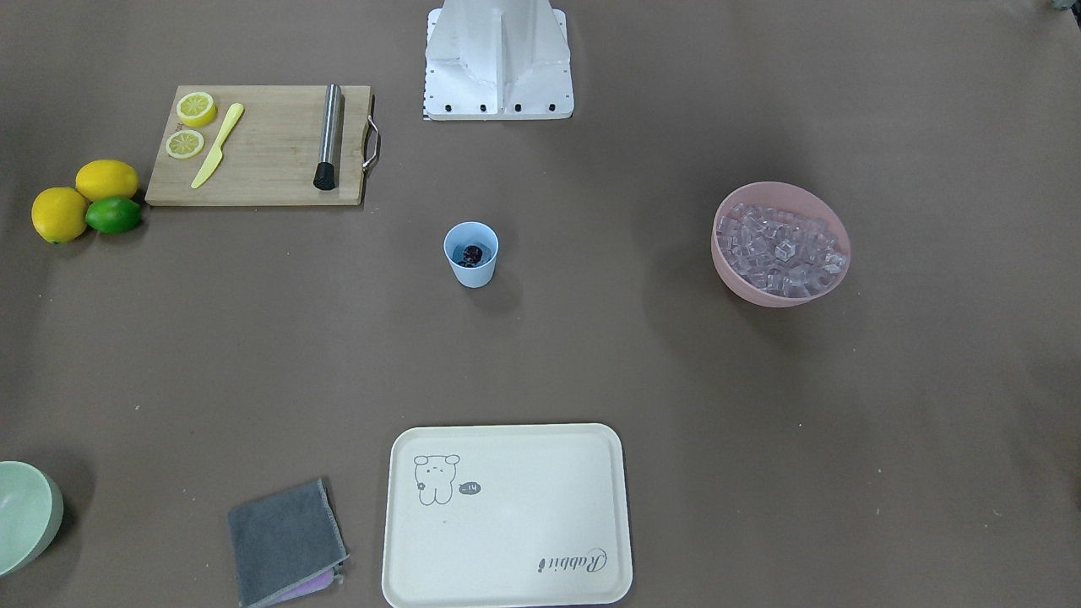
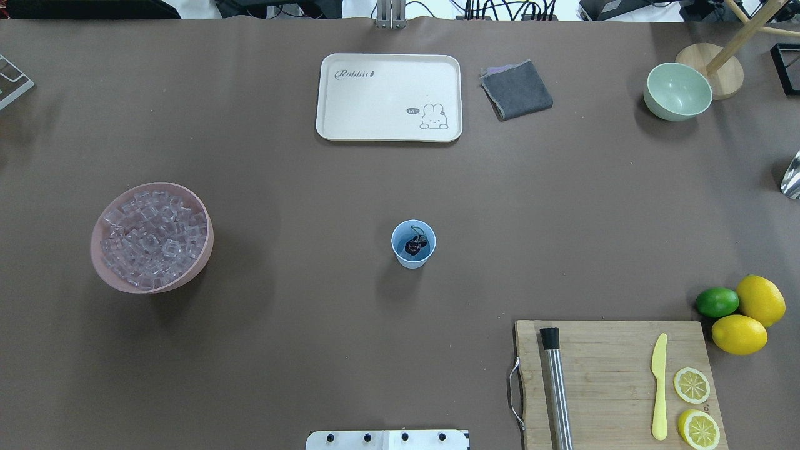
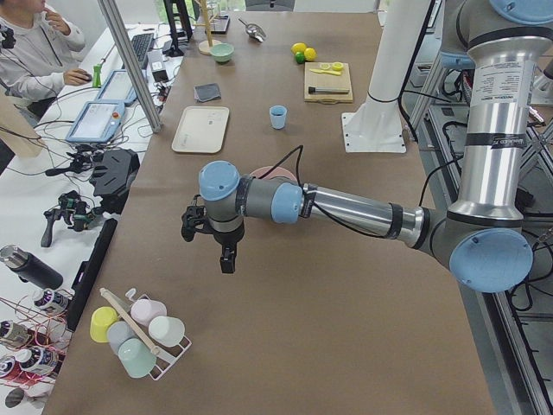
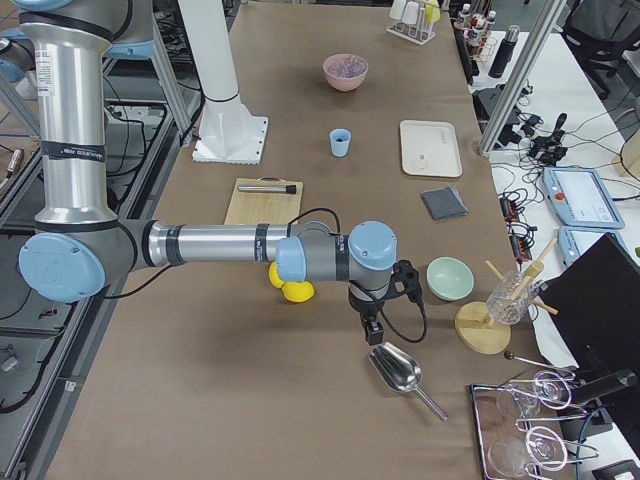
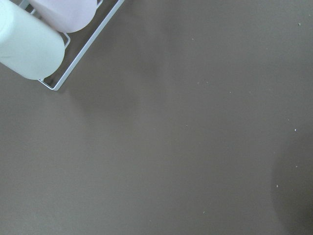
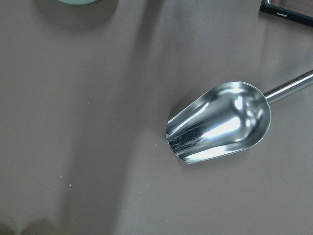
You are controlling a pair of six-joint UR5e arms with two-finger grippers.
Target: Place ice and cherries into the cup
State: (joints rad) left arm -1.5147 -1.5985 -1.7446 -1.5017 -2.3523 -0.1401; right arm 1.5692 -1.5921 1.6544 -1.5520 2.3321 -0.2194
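A brown paper-covered table [image 2: 300, 187] fills every view, with desks and screens along its far side. The left gripper [image 3: 226, 262] hangs fingers-down over bare paper near the table's end on the robot's left. It shows only in the left side view, empty, and I cannot tell how far it is open. Its wrist camera sees only paper and, at 10 o'clock, pale cups [image 5: 29, 44] in a wire rack [image 5: 54, 88]. The right gripper [image 4: 372, 335] points down near the opposite end and shows only in the right side view, so its opening cannot be told either. A steel scoop [image 6: 220, 122] lies hollow-up on the paper just beside it, at 5 o'clock in that side view, and a green bowl [image 4: 450, 278] stands at 2 o'clock. Both grippers are well apart from the cup [image 2: 413, 244], which stands upright at the table's middle. The cherries [image 2: 414, 245] lie inside it. I cannot tell whether any cube lies with them. Reading the overhead view from the cup, the ice [image 2: 153, 237] is heaped in a pink bowl [image 1: 781, 194] at 9 o'clock, well apart. A cream tray [image 2: 389, 97] lies at 12 o'clock and a grey cloth [image 2: 515, 89] at 1 o'clock. At 4 o'clock is a board [image 2: 606, 375] bearing a steel rod [image 2: 558, 387], a yellow knife [image 2: 659, 387] and two lemon pieces [image 2: 692, 385]. Beside the board, two lemons [image 2: 759, 300] touch a lime [image 2: 717, 302].
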